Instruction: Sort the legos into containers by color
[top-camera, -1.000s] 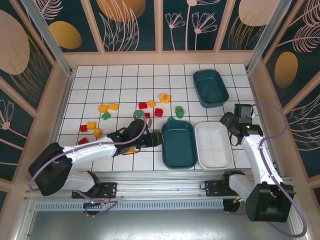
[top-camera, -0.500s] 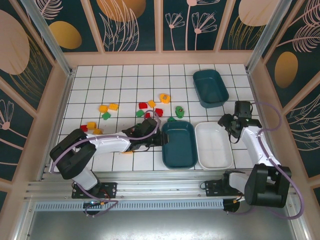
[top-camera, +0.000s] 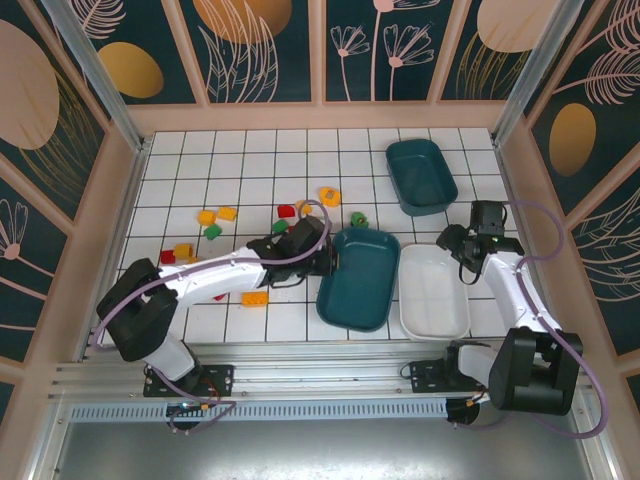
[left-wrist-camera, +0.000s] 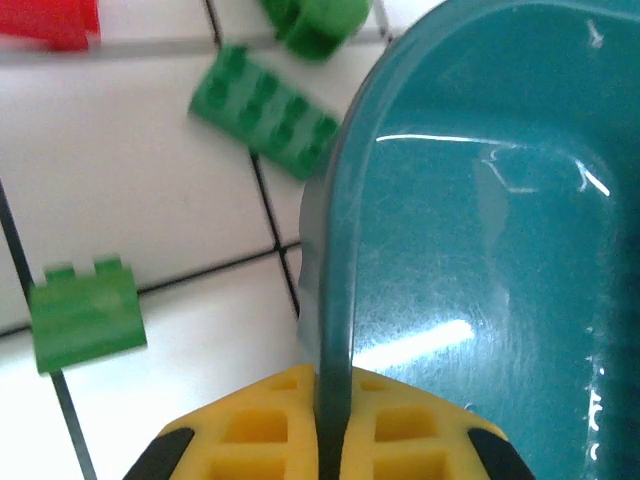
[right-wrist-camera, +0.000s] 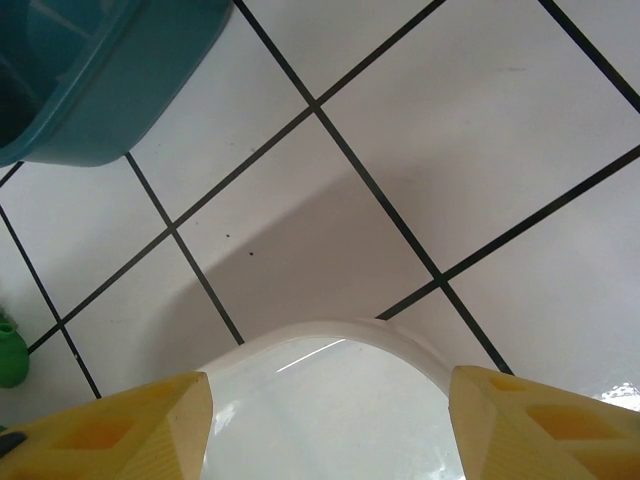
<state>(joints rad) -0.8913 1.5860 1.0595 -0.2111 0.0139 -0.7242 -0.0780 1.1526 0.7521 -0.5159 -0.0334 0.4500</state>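
Yellow left fingers (left-wrist-camera: 285, 410) pinch the left rim of a shallow dark teal plastic tray (left-wrist-camera: 480, 250). The tray lies askew at the middle of the white tiled surface (top-camera: 300, 150), its right edge just beside a shallow white plastic tray (top-camera: 433, 295). The right fingers (right-wrist-camera: 110, 430) stand spread on either side of the white tray's upper corner. Small red, green and yellow-orange plastic bricks (top-camera: 287, 211) lie scattered left of centre, and three green ones lie near the held rim. A second teal tray (top-camera: 420, 175) sits at the upper right.
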